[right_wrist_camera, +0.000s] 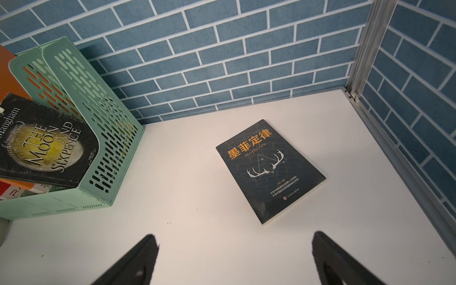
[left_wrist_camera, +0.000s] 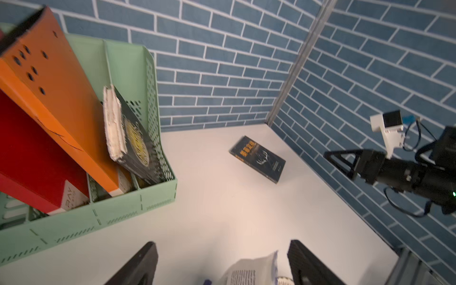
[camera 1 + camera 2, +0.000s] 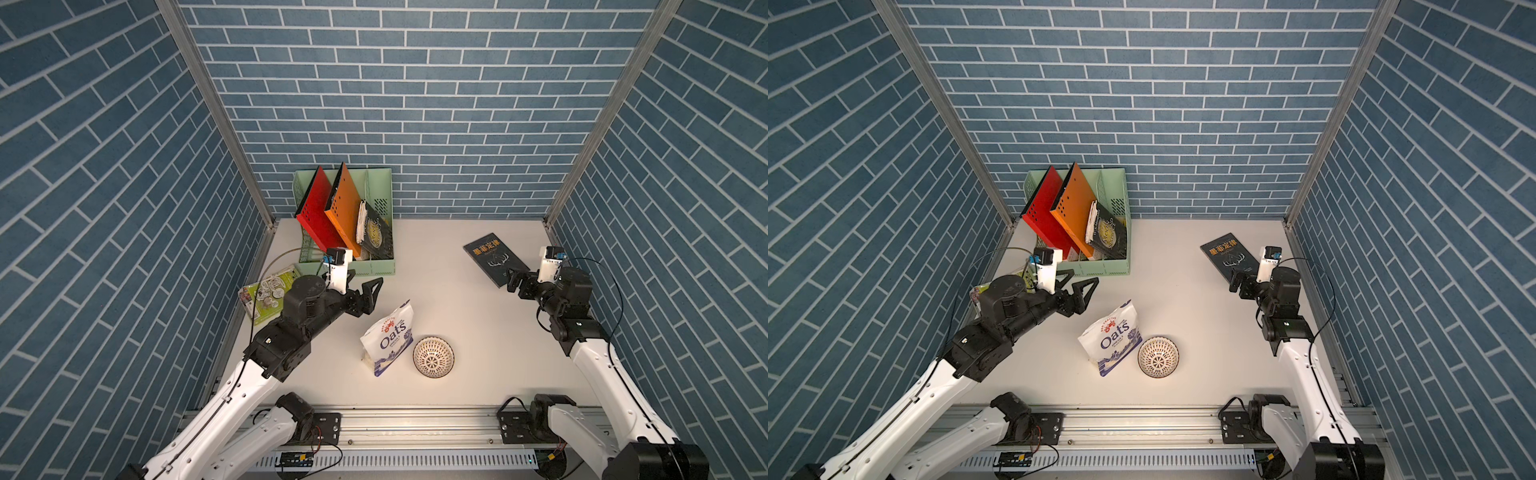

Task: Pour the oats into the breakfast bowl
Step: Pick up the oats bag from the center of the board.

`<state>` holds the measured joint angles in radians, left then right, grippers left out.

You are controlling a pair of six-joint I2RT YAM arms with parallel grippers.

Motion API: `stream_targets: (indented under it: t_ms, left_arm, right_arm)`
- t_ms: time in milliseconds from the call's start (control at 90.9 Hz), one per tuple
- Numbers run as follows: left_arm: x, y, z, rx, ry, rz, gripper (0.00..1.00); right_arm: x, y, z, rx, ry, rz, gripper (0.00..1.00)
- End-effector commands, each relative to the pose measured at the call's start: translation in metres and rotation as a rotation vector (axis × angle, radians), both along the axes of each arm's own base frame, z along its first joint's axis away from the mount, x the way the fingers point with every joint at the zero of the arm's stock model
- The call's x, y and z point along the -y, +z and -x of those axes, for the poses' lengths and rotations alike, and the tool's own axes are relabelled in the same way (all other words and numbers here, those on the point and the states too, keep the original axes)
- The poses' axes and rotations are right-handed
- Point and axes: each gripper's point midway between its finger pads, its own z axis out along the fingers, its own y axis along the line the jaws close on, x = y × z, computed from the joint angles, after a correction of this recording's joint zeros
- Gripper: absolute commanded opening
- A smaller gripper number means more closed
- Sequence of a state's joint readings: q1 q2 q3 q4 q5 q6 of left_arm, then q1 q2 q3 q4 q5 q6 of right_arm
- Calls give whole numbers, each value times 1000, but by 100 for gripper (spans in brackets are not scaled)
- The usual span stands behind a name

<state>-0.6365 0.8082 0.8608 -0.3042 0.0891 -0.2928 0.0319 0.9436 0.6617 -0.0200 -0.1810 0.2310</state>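
Note:
The white Oats pouch (image 3: pixel 388 338) (image 3: pixel 1113 338) stands upright near the middle of the table, and the oats inside it are hidden. Close on its right sits the breakfast bowl (image 3: pixel 433 356) (image 3: pixel 1158 356), white with dark lines, with nothing in it. My left gripper (image 3: pixel 365 280) (image 3: pixel 1086 276) hovers open behind and left of the pouch. In the left wrist view the pouch top (image 2: pixel 251 269) shows low between the spread fingers of the left gripper (image 2: pixel 222 243), untouched. My right gripper (image 3: pixel 510 280) (image 3: pixel 1233 280) (image 1: pixel 234 234) is open at the far right, holding nothing.
A mint file rack (image 3: pixel 376 266) with red and orange folders and a book stands at the back left. A dark book (image 3: pixel 492 257) (image 1: pixel 269 170) lies flat by the right gripper. A green-and-white packet (image 3: pixel 268 297) lies under my left arm. Brick walls enclose three sides.

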Motion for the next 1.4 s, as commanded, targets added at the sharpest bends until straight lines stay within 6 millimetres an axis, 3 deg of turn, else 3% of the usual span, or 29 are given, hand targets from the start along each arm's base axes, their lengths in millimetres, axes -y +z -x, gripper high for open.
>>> stream_targets:
  t_ms: [0,165,319,462,682,836,1045,1144,1299,1387]
  left_arm:
    - [0,-53,21,-166,-26,-183,86]
    - [14,-66,25,-171,-73,-284,83]
    - [23,-81,22,-186,-101,-372,72]
    - [29,-95,17,-214,-117,-447,47]
    - [44,-74,11,-165,-142,-386,0]
    - [45,-49,-5,-118,-49,-316,0]
    - [58,9,-43,-6,113,-123,0]
    - [70,20,-62,20,165,-111,0]
    - [108,29,-83,41,156,-86,0]
    - [116,32,-97,36,197,-66,0]
  right_arm:
    - [-4,8,-1,-2,22,-3,100]
    - [-3,9,1,3,16,-2,100]
    - [-3,12,3,7,14,-3,100]
    - [-2,17,4,18,11,1,100]
    - [-1,16,4,17,6,4,100]
    - [0,15,2,10,3,5,100]
    - [2,16,-2,-4,-20,-4,100]
    - [2,14,-4,-21,-25,-23,100]
    - [1,9,-9,-64,-37,-38,100]
    - [-1,6,-12,-92,-35,-44,100]
